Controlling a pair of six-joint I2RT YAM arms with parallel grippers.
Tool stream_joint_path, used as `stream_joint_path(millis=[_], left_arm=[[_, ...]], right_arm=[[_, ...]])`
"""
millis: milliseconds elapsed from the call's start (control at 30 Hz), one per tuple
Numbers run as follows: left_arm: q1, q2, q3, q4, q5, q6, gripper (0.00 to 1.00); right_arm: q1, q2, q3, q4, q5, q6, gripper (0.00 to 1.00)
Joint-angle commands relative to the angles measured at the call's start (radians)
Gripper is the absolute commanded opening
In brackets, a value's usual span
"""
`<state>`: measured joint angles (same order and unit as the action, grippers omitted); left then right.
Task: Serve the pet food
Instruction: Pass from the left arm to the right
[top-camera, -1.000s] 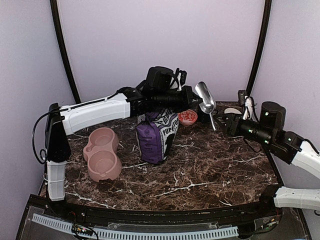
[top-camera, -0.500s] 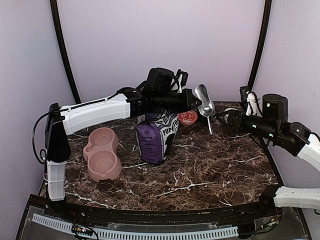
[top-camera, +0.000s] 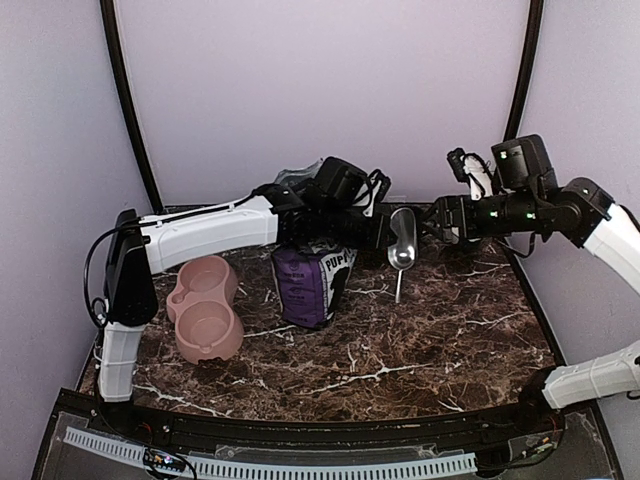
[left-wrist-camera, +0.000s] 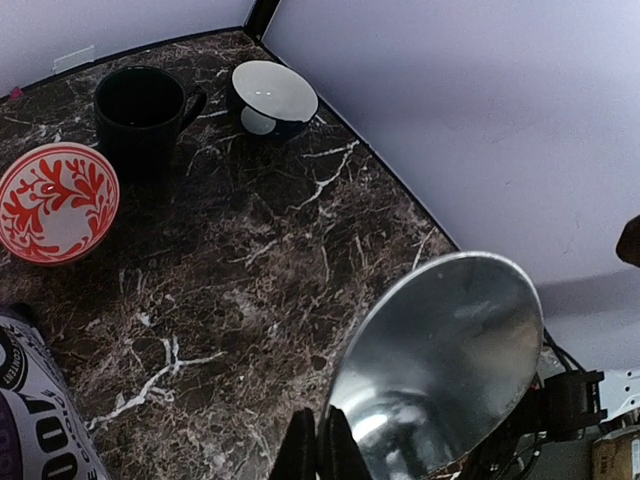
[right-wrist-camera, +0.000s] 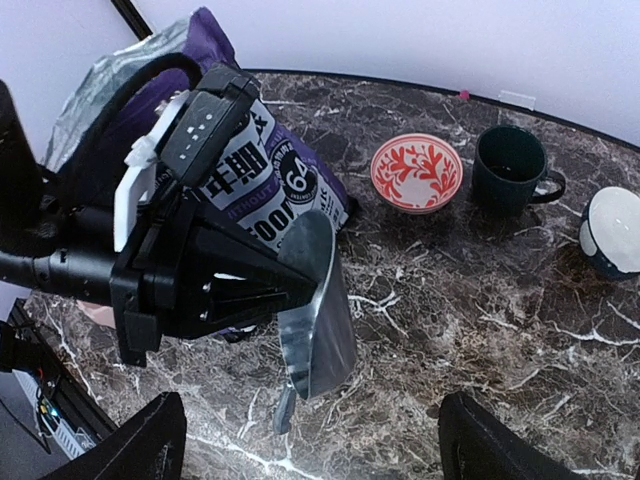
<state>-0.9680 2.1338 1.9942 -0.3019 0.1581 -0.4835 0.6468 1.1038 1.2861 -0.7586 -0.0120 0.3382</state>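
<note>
Pet food not yet scooped. We see scoop (top-camera: 402, 243) about to be handed over: right end effector (right-wrist-camera: 310, 425) open, close by; left end effector (top-camera: 384, 232) clenched on it, near bag (top-camera: 308, 288).

Left arm (top-camera: 210, 232) stretched rightward across middle, left gripper (top-camera: 384, 234) pinched tight on scoop (top-camera: 402, 242). Right arm (top-camera: 585, 210) held high, right gripper (top-camera: 445, 215) spread wide, pointing left.

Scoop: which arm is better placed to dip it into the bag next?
Right. The left gripper is shut on the scoop's bowl, close beside the purple bag. The right gripper is open, empty and coming to take the scoop.
</note>
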Motion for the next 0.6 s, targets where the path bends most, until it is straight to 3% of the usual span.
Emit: stream_joint_path(millis=[0,267,567], left_arm=[[-0.045,-0.018,0.039,-0.059,-0.054,0.117,0.0],[-0.095,-0.018,0.035,-0.075,-0.121,0.175,0.0],[-0.122,-0.019,0.034,-0.081,-0.174,0.228,0.0]], right_arm=[[-0.002,0.073,0.057,-0.091,-0.006,-0.016,0.86],[-0.002,0.152,0.064,-0.079,-0.01,0.012,0.73],[-0.001,0.163,0.008,-0.053,-0.057,0.027,0.38]])
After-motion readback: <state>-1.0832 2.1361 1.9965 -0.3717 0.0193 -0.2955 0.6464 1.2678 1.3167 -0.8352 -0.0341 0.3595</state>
